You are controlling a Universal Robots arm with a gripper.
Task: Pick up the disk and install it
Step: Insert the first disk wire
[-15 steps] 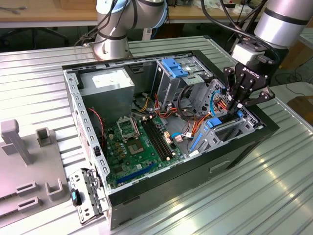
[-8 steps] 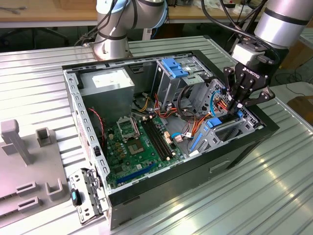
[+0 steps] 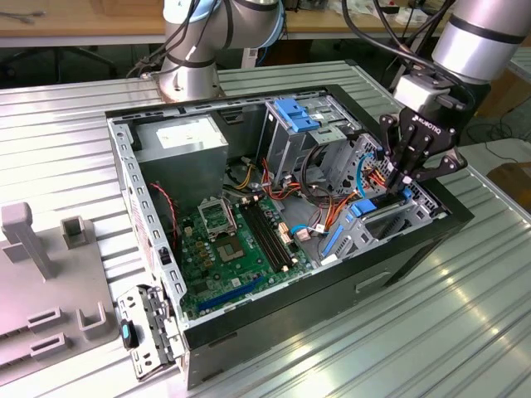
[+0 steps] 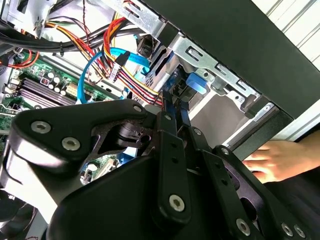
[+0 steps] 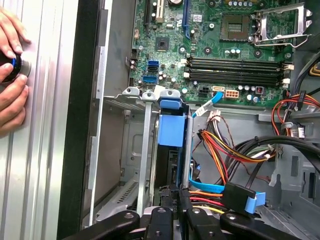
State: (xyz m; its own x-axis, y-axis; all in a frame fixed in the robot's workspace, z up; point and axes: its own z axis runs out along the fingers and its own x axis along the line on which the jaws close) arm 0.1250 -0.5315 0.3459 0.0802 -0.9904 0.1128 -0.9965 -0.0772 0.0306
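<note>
An open black computer case is seen lying on a ribbed metal table, with a green motherboard exposed inside it and a grey power-supply box set in the corner beside a blue plastic bracket atop the metal cage. Bundles of red, yellow and orange wires and a light-blue flat cable are seen between the board and the drive cage. Grey fixture blocks are placed on the table at the exterior view's left.
</note>
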